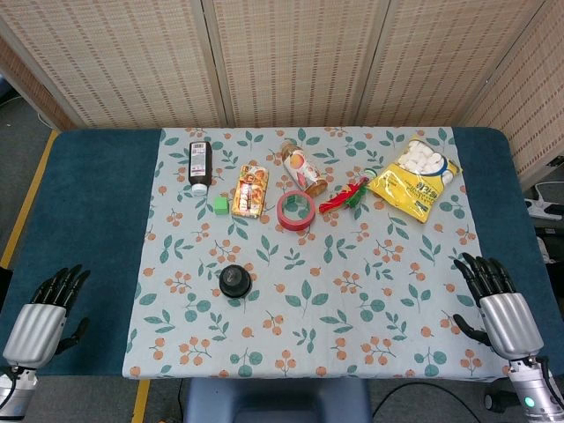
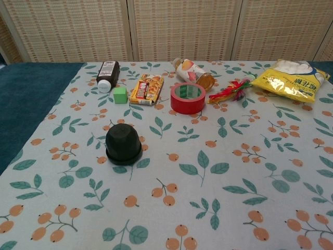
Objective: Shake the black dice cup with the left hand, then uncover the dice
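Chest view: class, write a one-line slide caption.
Black dice cup sits untouched on the leaf-print tablecloth, red tape roll behind it.

**Clutter along the far edge of the leaf-print cloth**

A leaf-and-berry tablecloth (image 1: pixel 352 300) covers a blue table (image 1: pixel 97 220). Toward twelve o'clock lies a row: at eleven o'clock a dark bottle (image 1: pixel 199 166) on its side, a green cube (image 1: pixel 220 204), an orange snack packet (image 1: pixel 251 189), a tipped jar (image 1: pixel 303 166), and a red tape roll (image 1: pixel 296 211). At one o'clock lie a red-and-green tassel (image 1: pixel 346 195) and a yellow marshmallow bag (image 1: pixel 416 176). Woven screens (image 1: pixel 291 57) stand behind.
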You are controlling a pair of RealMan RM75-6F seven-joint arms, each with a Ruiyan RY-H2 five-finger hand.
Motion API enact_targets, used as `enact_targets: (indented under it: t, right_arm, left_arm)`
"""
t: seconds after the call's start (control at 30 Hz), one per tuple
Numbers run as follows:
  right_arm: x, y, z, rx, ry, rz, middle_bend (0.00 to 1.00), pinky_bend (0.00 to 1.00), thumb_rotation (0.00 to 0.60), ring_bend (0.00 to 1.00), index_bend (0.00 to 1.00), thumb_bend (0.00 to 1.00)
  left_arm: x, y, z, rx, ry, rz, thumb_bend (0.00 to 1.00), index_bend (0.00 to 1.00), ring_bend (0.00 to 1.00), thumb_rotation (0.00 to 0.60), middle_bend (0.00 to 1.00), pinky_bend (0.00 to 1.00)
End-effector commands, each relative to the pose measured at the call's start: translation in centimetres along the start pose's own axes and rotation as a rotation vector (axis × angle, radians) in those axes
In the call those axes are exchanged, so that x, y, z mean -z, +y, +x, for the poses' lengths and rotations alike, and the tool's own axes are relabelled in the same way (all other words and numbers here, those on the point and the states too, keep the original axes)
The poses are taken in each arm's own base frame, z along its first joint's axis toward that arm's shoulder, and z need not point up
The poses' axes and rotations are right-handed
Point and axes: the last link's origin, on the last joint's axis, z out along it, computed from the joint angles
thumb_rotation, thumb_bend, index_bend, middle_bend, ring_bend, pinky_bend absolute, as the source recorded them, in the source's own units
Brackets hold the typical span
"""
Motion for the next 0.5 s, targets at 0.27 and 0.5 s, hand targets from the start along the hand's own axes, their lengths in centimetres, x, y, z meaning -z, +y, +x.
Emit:
enact_targets:
  t: [0.27,0.5]
  right_arm:
    - [0.3,0.0,0.3,-0.005,0.013,-0.008,0.0,0.0,0.6,0.0,0.0,0.17]
    - [0.3,-0.3,0.1,-0.003,-0.001,0.017,0.0,0.0,0.6,0.0,0.0,0.17]
  left_arm:
    - [-2.5,3.0,-0.3,0.193,-0.065,-0.171,0.39,0.0,0.0,0.6,0.0,0.24]
    - [-6.0,9.3,0.4,0.142,-0.252,-0.317,0.38,0.0,0.0,0.6,0.0,0.36]
